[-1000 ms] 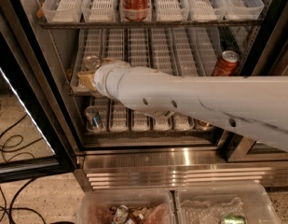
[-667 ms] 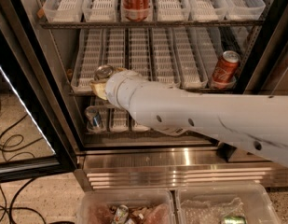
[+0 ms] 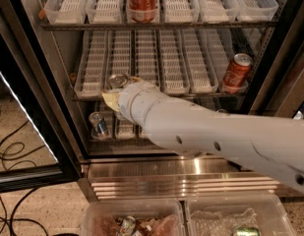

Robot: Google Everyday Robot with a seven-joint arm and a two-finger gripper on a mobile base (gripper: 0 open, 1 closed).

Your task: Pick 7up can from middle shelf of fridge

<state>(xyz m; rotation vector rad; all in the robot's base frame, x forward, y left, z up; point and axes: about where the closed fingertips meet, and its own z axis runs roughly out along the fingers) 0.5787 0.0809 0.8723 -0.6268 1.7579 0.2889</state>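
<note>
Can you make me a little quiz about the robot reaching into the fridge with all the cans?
1. True or false: a red can stands at the right end of the middle shelf.
2. Where is the gripper?
A) at the middle shelf's left front, by the 7up can
B) up at the top shelf
C) down in the plastic bins
3. Fill in: the small blue-silver can stands on the shelf ____ the middle one.

Key: 1 true; 2 A; 3 below.
</note>
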